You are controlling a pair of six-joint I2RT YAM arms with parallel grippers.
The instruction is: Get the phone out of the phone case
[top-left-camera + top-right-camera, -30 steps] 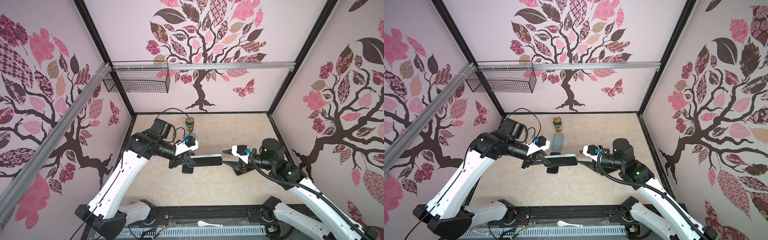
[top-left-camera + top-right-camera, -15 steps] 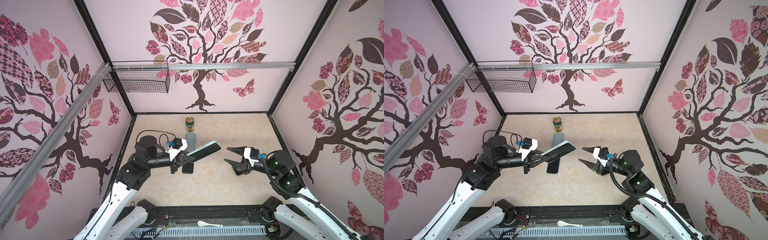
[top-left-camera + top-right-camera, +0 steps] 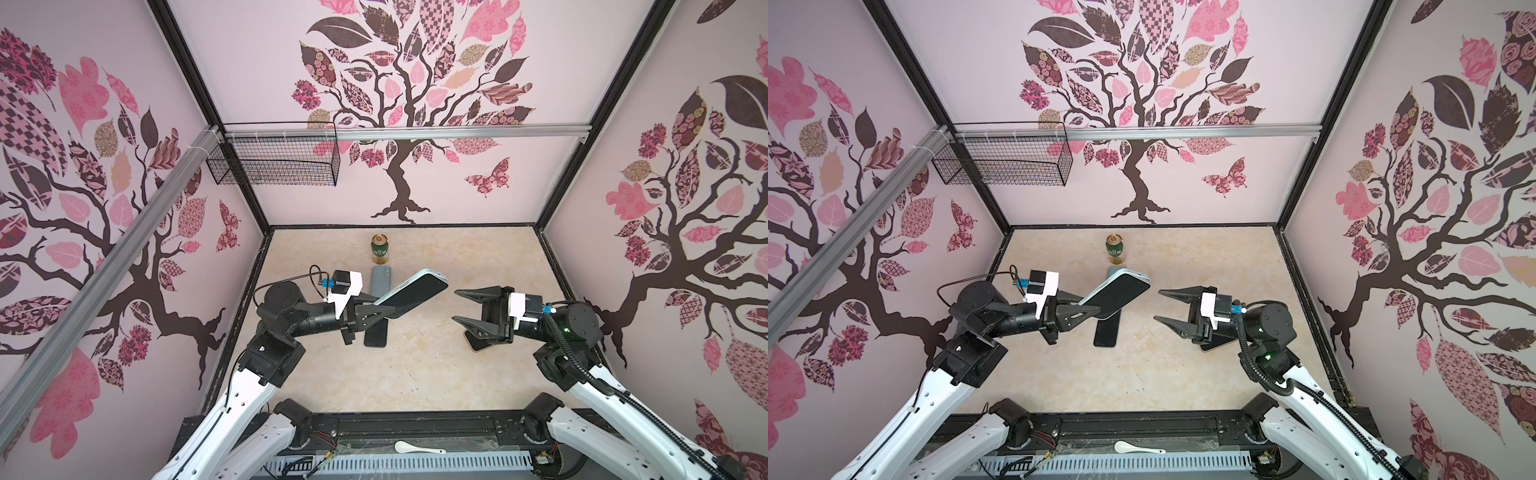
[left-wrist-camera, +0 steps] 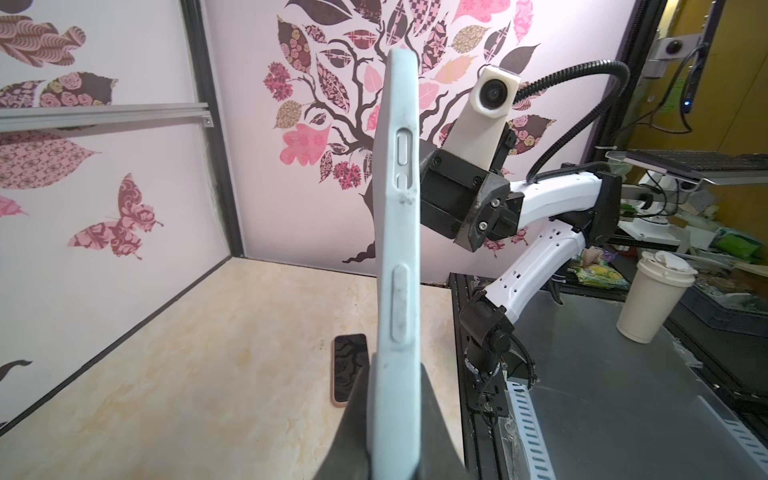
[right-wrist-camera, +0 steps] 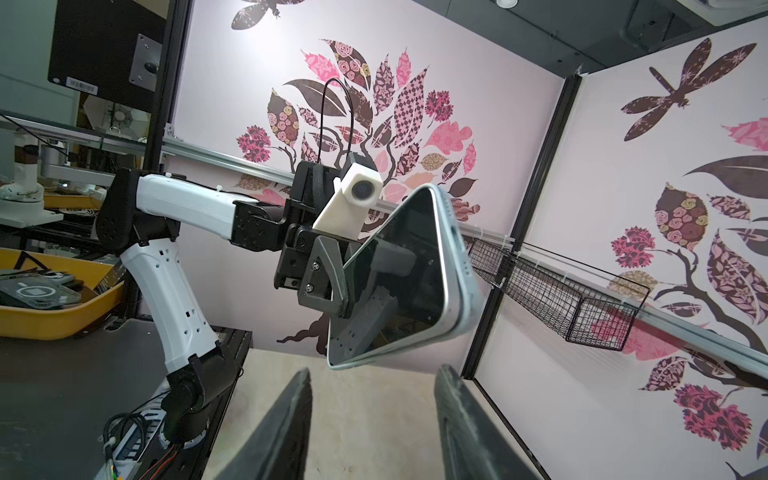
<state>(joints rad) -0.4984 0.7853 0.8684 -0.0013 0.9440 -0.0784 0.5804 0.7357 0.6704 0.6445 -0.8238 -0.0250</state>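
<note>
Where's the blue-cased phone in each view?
Top view: blue-cased phone mid-frame, tilted, above the table.
Top view: phone just left of centre, same tilt.
Left wrist: phone edge-on, down the middle.
Right wrist: phone centre, screen towards the camera.
Landmark: wire basket, in both top views and right wrist; absent from left wrist.

CLEARANCE | open gap is left between raised phone in case and right gripper | front of surface is unobstructed | centre-left is blocked by flat dark phone, grey-blue flat item and upright can | pink-edged phone is lodged beneath right gripper
</note>
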